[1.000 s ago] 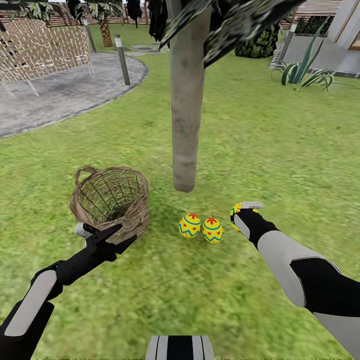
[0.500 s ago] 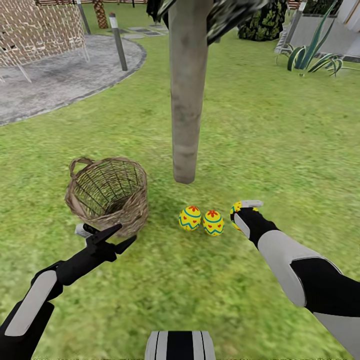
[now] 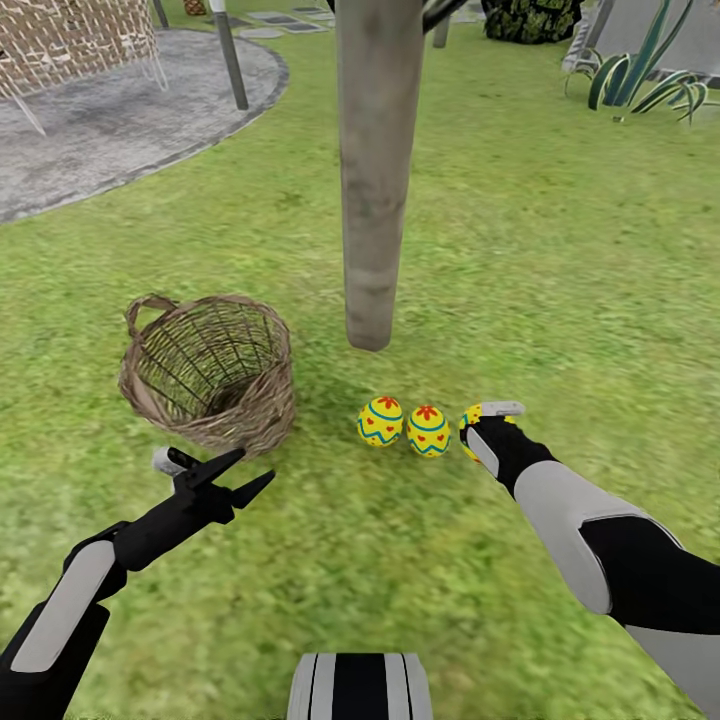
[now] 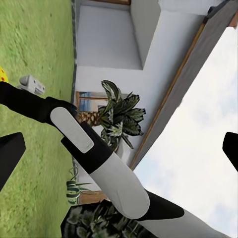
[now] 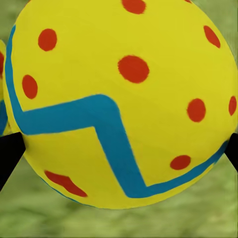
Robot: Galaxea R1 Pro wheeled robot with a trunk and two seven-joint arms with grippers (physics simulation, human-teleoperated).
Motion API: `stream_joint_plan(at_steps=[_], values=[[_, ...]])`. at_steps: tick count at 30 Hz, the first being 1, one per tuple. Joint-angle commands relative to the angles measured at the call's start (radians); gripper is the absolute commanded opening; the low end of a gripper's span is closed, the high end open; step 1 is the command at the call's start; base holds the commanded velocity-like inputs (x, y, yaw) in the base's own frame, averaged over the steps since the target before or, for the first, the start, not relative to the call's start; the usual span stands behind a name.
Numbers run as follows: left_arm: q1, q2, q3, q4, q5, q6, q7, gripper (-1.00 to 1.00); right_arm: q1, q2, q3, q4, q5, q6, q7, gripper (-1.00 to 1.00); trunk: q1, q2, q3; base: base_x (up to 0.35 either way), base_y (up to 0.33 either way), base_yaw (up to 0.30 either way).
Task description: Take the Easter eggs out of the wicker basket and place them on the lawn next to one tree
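The lawn [image 3: 560, 250] carries the wicker basket [image 3: 210, 370], two eggs [image 3: 381, 421] (perhaps a third).

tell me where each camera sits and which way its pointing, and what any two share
Head view: on the robot's head, facing forward and down at the lawn, tree, wicker basket and two free Easter eggs; both arms show.
Left wrist view: on the left arm, facing sideways at a white house and sky; the right arm crosses it.
Right wrist view: on the right arm, close on the held egg.
Shared: head and right wrist views show the held egg.
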Motion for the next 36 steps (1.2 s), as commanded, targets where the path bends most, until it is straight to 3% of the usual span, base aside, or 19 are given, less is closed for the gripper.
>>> stream_joint_plan(at_steps=[1,10,30,36], values=[[0.000,0.000,0.001,0.000,-0.002,0.004,-0.004,1.00,0.000,0.000,0.009,-0.002,-0.011,0.005,-0.006,-1.00,0.000,-0.001,-0.005,0.000,0.000,0.000],[0.000,0.000,0.002,0.000,-0.004,0.004,-0.002,1.00,-0.002,-0.001,0.010,-0.004,-0.011,0.004,-0.005,-1.00,0.004,-0.003,-0.039,0.000,0.000,0.000],[0.000,-0.004,0.001,-0.006,-0.004,0.001,-0.002,1.00,-0.002,-0.003,0.010,-0.005,-0.011,0.002,-0.003,-1.00,0.004,-0.003,-0.039,0.080,-0.001,0.000],[0.000,-0.004,-0.002,-0.007,-0.004,0.002,-0.003,1.00,-0.002,-0.003,0.010,-0.005,-0.011,-0.009,-0.003,-1.00,0.004,-0.003,-0.039,0.004,-0.267,0.000]])
